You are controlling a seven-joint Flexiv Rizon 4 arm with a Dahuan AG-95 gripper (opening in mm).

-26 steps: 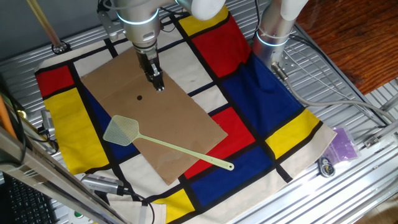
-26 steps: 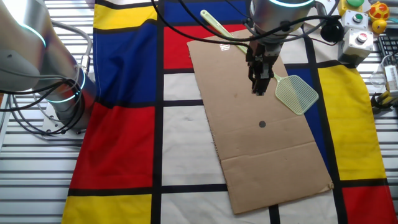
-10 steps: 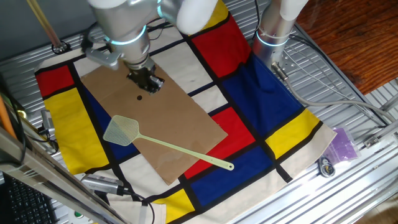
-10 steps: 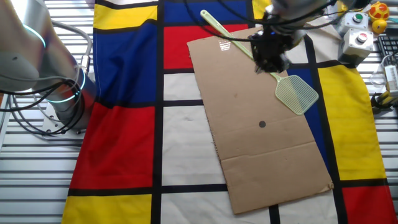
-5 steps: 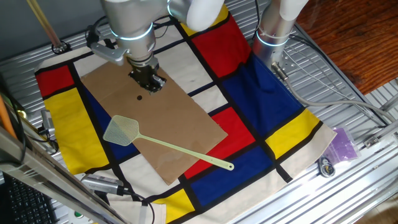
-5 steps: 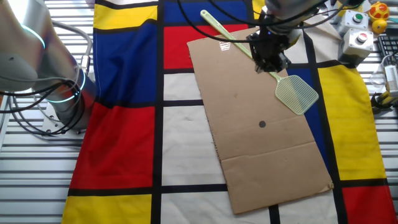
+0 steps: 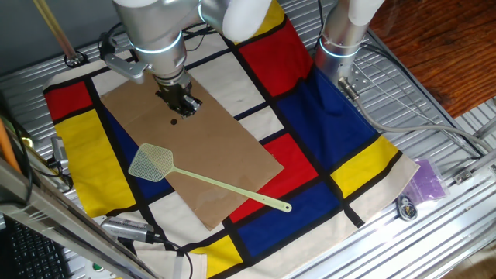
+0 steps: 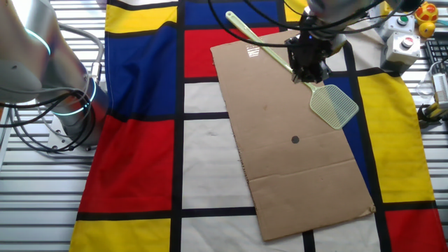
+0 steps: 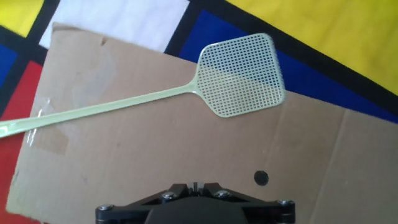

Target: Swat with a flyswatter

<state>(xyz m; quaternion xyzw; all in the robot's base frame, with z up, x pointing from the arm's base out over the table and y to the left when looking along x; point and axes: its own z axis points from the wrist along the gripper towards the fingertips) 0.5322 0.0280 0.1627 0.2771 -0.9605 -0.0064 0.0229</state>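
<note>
The pale yellow-green flyswatter point(image 7: 225, 188) lies flat on a brown cardboard sheet point(image 7: 232, 147), its mesh head point(image 7: 151, 163) over the sheet's edge. It also shows in the other fixed view point(image 8: 334, 105) and in the hand view point(image 9: 242, 74). My gripper point(image 7: 182, 105) hangs above the cardboard, apart from the swatter, with its jaws close together and nothing between them. In the other fixed view my gripper point(image 8: 311, 70) stands in front of the handle. In the hand view the fingertips point(image 9: 194, 186) sit at the bottom edge, with the swatter lying beyond them.
A small black dot point(image 7: 173, 121) marks the cardboard near my gripper and shows in the hand view point(image 9: 260, 178). A red, blue, yellow and white cloth point(image 7: 349, 132) covers the table. A second arm's base point(image 7: 341, 39) stands at the back. A button box point(image 8: 406, 43) sits at the edge.
The hand has tilted and turned since the earliest frames and shifted across the cardboard toward the swatter's handle. The flyswatter has not moved.
</note>
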